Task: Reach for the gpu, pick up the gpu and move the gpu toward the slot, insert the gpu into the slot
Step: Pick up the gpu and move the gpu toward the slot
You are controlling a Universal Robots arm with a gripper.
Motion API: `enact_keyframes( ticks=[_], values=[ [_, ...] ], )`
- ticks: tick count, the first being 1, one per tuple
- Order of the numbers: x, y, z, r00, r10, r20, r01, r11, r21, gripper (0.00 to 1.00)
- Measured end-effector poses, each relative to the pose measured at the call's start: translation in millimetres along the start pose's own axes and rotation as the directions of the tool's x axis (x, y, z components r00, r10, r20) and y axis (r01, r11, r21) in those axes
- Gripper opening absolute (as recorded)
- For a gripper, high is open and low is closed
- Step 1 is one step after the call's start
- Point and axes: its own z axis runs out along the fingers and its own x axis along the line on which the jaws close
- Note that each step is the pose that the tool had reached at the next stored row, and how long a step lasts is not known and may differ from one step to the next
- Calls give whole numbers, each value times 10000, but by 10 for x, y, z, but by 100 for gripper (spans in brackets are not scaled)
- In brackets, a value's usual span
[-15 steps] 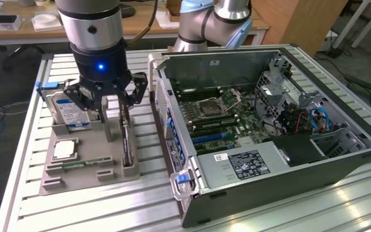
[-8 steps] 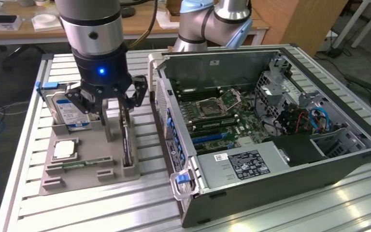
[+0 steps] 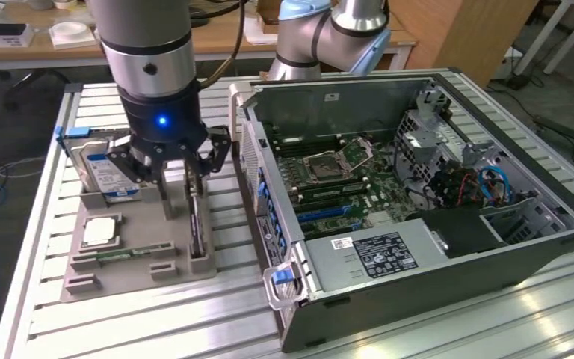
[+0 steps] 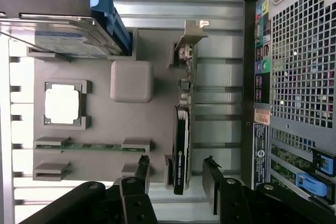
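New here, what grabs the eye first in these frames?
The open computer case sits on the exterior view's right, its green motherboard exposed. Beside it, the gripper hangs over a gray tray, its open fingers either side of the black gpu standing on edge, with a hard drive close by.

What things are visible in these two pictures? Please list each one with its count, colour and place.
gpu: one, black, standing on edge in the grey tray.
hard drive: one, silver with blue label, upright at the tray's far end.
processor: one, silver, flat in the tray.
memory stick: one, green, in the tray beside the processor.
computer case: one, dark grey, open, at the exterior view's right.
motherboard: one, green, inside the case.
slot: one, blue, on the motherboard.
table: one, silver slats, under everything.
gripper: one, black, open, straddling the gpu without touching.
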Motion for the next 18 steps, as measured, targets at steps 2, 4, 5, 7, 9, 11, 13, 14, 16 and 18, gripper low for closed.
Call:
enact_keyframes(
  ticks=[2,4,5,7,9,11,13,14,16,18],
  values=[
    [-17,-15,36,10000,18,0,-18,10000,0,53],
    [-34,-29,71,10000,34,0,-34,10000,2,53],
    [-42,-37,89,10000,41,1,-41,10000,1,53],
    [-57,-51,125,10000,54,2,-54,10000,1,53],
    [-69,-63,162,10000,67,1,-67,10000,2,53],
    [-74,-70,198,10000,83,3,-83,10000,2,53],
    [-76,-73,234,9999,100,5,-100,9999,2,53],
    [-77,-74,252,9999,104,6,-104,9999,2,53],
    [-77,-76,290,9999,105,7,-105,9999,3,53],
    [-78,-77,326,9999,107,9,-107,9999,3,53]
  ],
)
